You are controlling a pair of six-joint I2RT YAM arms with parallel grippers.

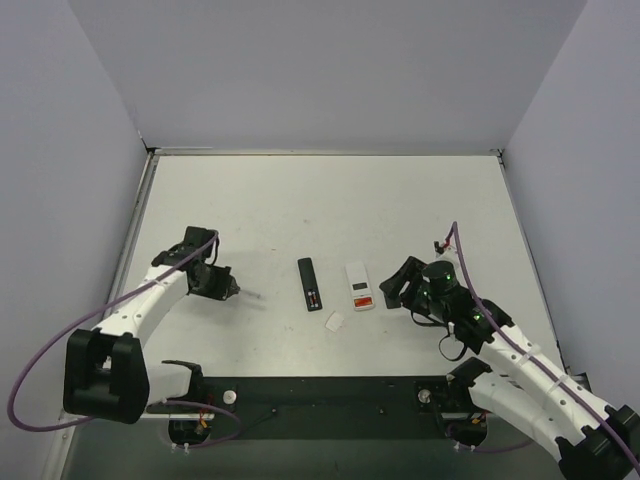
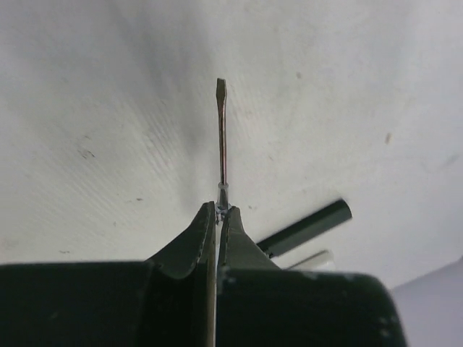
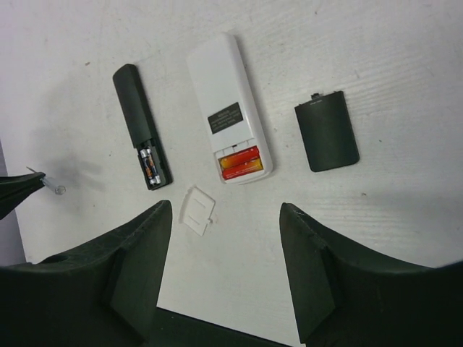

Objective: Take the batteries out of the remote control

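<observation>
The slim black remote control (image 3: 137, 116) lies face down with its compartment uncovered, and two small dark batteries (image 3: 150, 166) sit inside its near end. It also shows mid-table as the black remote (image 1: 310, 283). My left gripper (image 2: 218, 210) is shut on a thin screwdriver (image 2: 222, 137) whose blade points at bare table. From above, the left gripper (image 1: 228, 286) stands well left of the remote. My right gripper (image 3: 226, 235) hovers open and holds nothing, beside both remotes. In the top view the right gripper (image 1: 400, 285) is to the right of them.
A white remote (image 3: 230, 108) lies beside the black one with red-orange cells (image 3: 240, 163) exposed. Its white cover (image 3: 197, 210) rests loose on the table. A black battery cover (image 3: 327, 130) lies to the right. Walls enclose the table (image 1: 320, 200) at left, back and right.
</observation>
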